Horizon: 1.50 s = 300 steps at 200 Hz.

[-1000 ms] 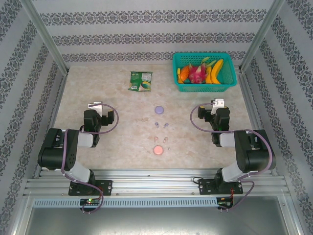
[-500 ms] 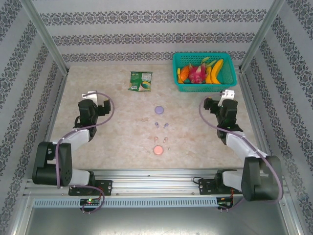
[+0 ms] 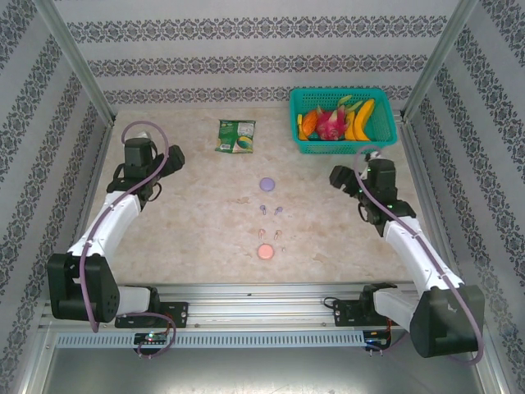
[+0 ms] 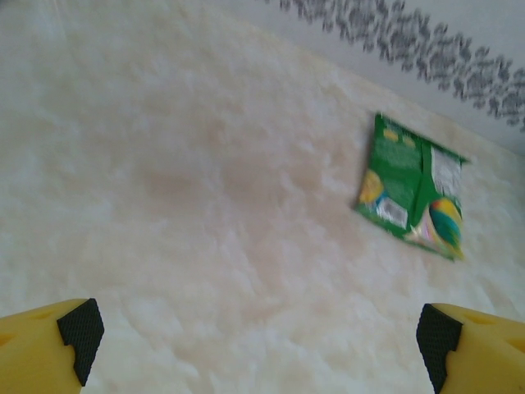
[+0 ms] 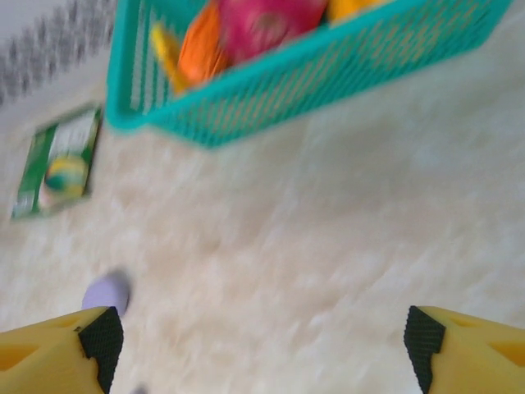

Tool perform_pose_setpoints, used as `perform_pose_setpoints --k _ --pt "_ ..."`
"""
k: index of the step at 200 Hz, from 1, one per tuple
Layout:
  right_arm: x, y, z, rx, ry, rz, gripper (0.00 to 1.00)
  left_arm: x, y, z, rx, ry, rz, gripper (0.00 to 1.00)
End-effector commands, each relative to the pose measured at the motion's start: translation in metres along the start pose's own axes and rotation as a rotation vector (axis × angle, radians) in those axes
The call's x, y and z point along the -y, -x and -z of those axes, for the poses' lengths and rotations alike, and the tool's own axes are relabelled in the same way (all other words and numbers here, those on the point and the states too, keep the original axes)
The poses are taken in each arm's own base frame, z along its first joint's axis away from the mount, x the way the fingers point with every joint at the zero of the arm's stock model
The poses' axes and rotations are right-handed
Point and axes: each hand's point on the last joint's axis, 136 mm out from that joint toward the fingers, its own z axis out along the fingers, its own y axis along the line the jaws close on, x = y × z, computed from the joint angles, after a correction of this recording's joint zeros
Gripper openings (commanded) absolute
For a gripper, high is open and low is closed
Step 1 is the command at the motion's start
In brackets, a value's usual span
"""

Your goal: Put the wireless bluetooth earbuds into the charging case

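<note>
Over the table (image 3: 205,238), the left gripper (image 4: 258,349) and right gripper (image 5: 262,345) hang at the frame's sides, jaws spread wide, holding nothing. Mid-frame sit a purple case (image 3: 267,183) and a pink case (image 3: 265,252), with tiny earbuds (image 3: 263,210) between them. Nothing is picked yet, I think. Next, reach one earbud.

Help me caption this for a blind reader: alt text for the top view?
Two robot arms stretch over a pale table, left hand and right hand empty, flanking four tiny earbuds between a lilac case and a pink case. A green packet and a teal fruit basket sit farther back.
</note>
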Motion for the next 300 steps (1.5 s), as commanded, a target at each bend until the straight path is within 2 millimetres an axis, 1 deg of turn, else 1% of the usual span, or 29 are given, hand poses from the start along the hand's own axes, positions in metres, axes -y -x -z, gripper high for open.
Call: perform_pose_setpoints --k 1,26,43,59,76,108,132,174,208,254,300 --pt "-0.021 -0.055 0.004 -0.214 0.008 -0.026 0.87 0.001 -0.058 0.009 -0.198 -0.039 0.135 1.00" --pt "-0.043 -0.103 0.010 -0.310 -0.008 0.015 0.84 0.002 -0.091 0.016 -0.249 -0.061 0.199 1.00" --pt "-0.055 -0.132 0.015 -0.347 -0.042 0.028 0.82 0.003 -0.107 0.019 -0.272 -0.065 0.241 1.00" --pt "-0.065 -0.150 0.019 -0.360 -0.081 0.038 0.81 0.003 -0.119 0.020 -0.290 -0.065 0.279 1.00" --pt "-0.077 -0.167 0.023 -0.376 -0.127 0.048 0.82 0.009 -0.124 0.021 -0.298 -0.069 0.289 1.00" --pt "-0.088 -0.182 0.025 -0.367 -0.262 0.053 0.84 0.016 -0.125 0.016 -0.307 -0.047 0.278 1.00" --pt "-0.093 -0.195 0.020 -0.386 -0.336 -0.001 0.86 0.014 -0.128 0.009 -0.326 -0.016 0.297 1.00" --pt "-0.119 -0.211 0.010 -0.428 -0.356 -0.048 0.86 0.016 -0.135 0.000 -0.355 -0.013 0.325 1.00" --pt "-0.135 -0.233 0.001 -0.492 -0.380 -0.027 0.87 0.021 -0.134 -0.003 -0.355 -0.029 0.326 1.00" --pt "-0.141 -0.260 -0.007 -0.542 -0.411 -0.007 0.85 0.024 -0.132 -0.005 -0.356 -0.040 0.319 1.00" --pt "-0.136 -0.275 -0.011 -0.569 -0.436 0.003 0.83 0.025 -0.133 -0.006 -0.360 -0.045 0.316 1.00"
